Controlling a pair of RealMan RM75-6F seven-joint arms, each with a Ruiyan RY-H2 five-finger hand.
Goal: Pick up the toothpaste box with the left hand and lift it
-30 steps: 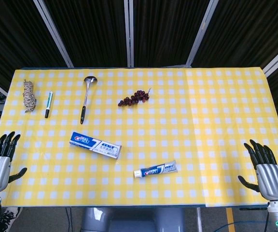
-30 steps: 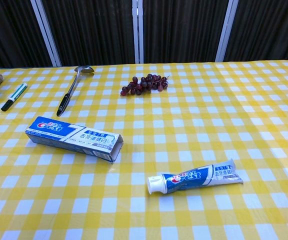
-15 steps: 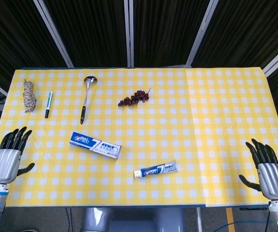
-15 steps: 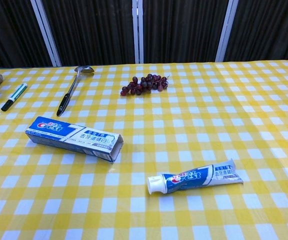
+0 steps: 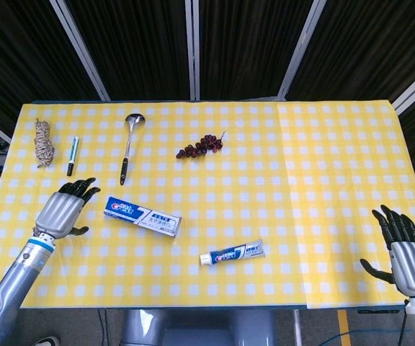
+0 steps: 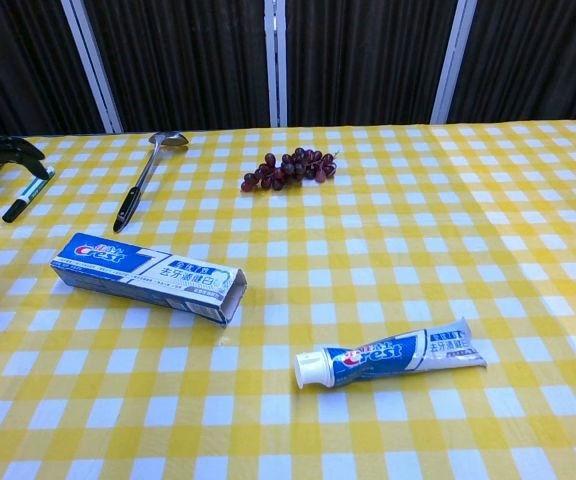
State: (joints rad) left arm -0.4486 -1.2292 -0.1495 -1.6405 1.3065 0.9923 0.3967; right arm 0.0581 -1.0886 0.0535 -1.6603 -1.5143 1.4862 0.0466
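Observation:
The blue and white toothpaste box [image 5: 143, 217] [image 6: 148, 276] lies flat on the yellow checked table, left of centre, its open end toward the front right. My left hand [image 5: 66, 207] hovers just left of the box, fingers apart and holding nothing; only its dark fingertips [image 6: 3, 149] show at the chest view's left edge. My right hand [image 5: 405, 250] is open at the table's front right corner, far from the box.
A toothpaste tube [image 5: 232, 253] [image 6: 388, 355] lies in front of the box to the right. A ladle [image 5: 127, 146], a marker [image 5: 72, 156] and a ball of twine [image 5: 43, 142] lie behind my left hand. A bunch of grapes [image 5: 199, 146] sits mid-table.
My left hand has moved from the front left table edge inward and to the right, now close beside the box. The right hand has barely moved. The box has not moved.

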